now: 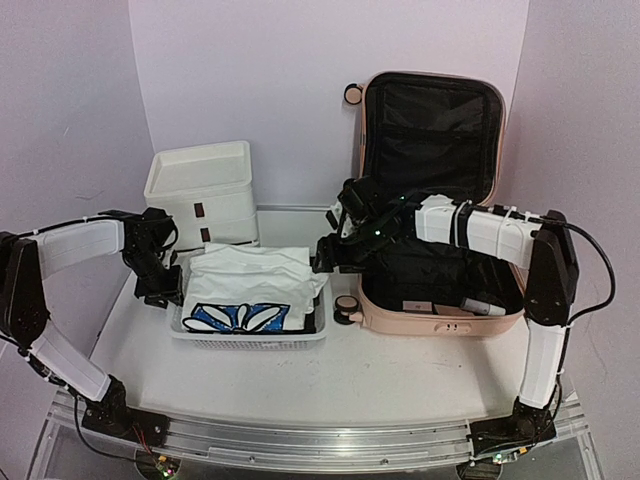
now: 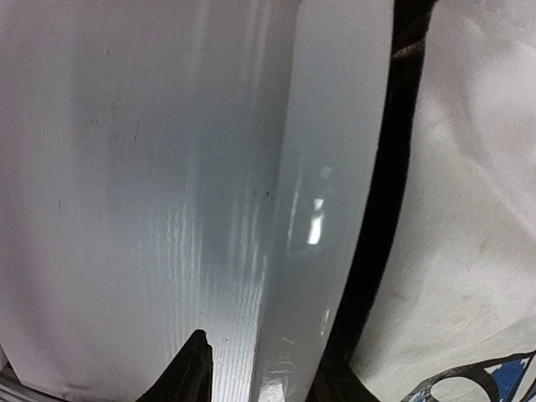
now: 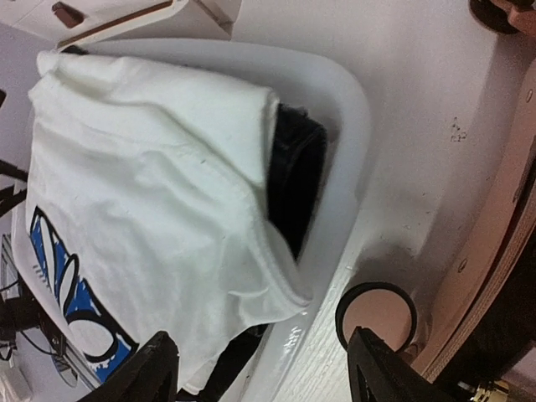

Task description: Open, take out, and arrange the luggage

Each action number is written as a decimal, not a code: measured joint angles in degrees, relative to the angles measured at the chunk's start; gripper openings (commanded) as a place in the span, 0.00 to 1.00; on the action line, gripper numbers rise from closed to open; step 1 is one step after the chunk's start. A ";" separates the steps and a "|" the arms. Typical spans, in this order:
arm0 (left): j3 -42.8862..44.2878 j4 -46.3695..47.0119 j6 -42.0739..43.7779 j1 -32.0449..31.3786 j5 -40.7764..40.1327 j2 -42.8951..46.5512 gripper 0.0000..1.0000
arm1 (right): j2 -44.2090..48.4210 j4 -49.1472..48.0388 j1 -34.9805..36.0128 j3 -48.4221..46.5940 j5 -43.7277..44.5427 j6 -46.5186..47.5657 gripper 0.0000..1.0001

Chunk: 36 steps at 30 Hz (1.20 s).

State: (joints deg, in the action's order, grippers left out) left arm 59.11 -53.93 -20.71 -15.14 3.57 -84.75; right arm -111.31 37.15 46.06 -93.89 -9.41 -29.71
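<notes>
The pale pink luggage [image 1: 440,318] lies open at the right, its lid [image 1: 430,120] upright against the back wall and black lining showing. A few small items lie in its base. My right gripper [image 1: 322,258] [image 3: 264,368] hangs open over the right rim of the white basket [image 3: 343,109], close to a pink caster wheel [image 3: 375,314]. The edge of a white shirt [image 3: 151,167] and the rim sit below its fingers. My left gripper [image 1: 165,290] [image 2: 264,377] is open at the basket's left rim [image 2: 335,167], with a finger [image 2: 197,368] on the table side.
The basket [image 1: 250,338] holds the white shirt with a blue print [image 1: 250,275] over a dark garment [image 3: 297,176]. A white drawer unit [image 1: 200,190] stands behind it at the back left. Walls close in at the back and both sides.
</notes>
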 measured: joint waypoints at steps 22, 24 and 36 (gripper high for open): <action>7.37 -16.52 -4.90 7.65 -11.41 27.04 0.81 | -16.44 0.76 6.27 -14.84 4.15 -12.02 0.39; 10.14 -16.04 -4.85 7.65 -11.96 30.18 0.80 | -16.48 -0.52 7.15 -14.45 4.55 -13.05 0.34; 11.65 -10.23 -3.41 7.65 -7.58 32.00 0.80 | -27.74 -17.16 17.22 -21.77 5.97 -23.26 0.34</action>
State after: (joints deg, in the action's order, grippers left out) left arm 70.76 -64.16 -24.12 -7.49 -4.01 -52.75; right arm -139.04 19.99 63.29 -115.66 -3.44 -52.97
